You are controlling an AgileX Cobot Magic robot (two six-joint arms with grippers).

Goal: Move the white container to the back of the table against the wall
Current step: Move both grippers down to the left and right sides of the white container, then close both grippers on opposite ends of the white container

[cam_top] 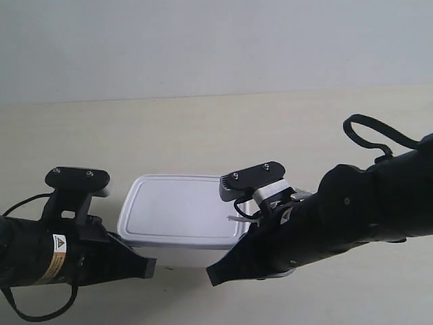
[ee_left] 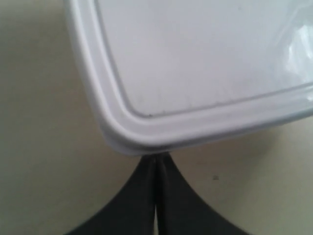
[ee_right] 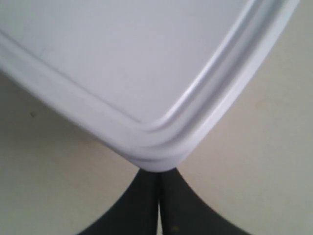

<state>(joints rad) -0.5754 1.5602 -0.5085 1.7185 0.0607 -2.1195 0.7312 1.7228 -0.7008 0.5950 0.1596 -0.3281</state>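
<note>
The white container sits on the beige table, well short of the pale grey-blue wall. Its lid is on, flat with a raised rim. My left gripper is shut with nothing between its fingers, and its tip is against the container's near left corner; in the exterior view the left gripper is low at the view's left. My right gripper is also shut and empty, its tip at the near right corner of the container. In the exterior view the right gripper points in from the view's right.
Bare table stretches from behind the container to the wall. A few tiny dark specks mark the surface near the container. A black cable loop sticks up from the arm at the exterior view's right.
</note>
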